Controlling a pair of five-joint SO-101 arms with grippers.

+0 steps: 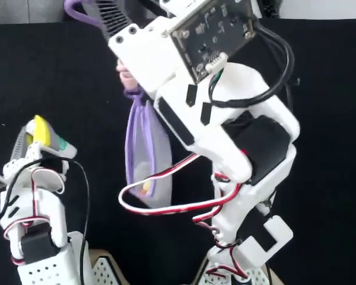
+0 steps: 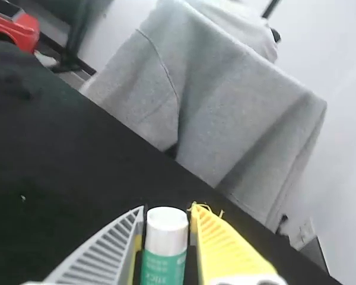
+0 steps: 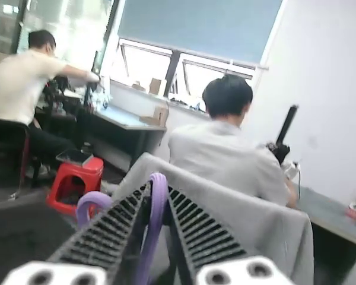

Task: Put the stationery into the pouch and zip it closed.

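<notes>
High view has my right arm reared tall over the black table (image 1: pixel 53 77), my right pincer (image 3: pixel 158 189) clamped tight on the purple strap (image 3: pixel 156 208), so the pouch (image 1: pixel 147 155) dangles in the air below. My left pincer (image 2: pixel 166 211), raised over the table's left side, grips the glue stick (image 2: pixel 165 252), with black tabletop between it and the pouch.

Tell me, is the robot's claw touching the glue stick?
Touching. The left wrist view shows the glue stick pinched in the left gripper, with its grey and yellow fingers pressed against it on both sides.
</notes>
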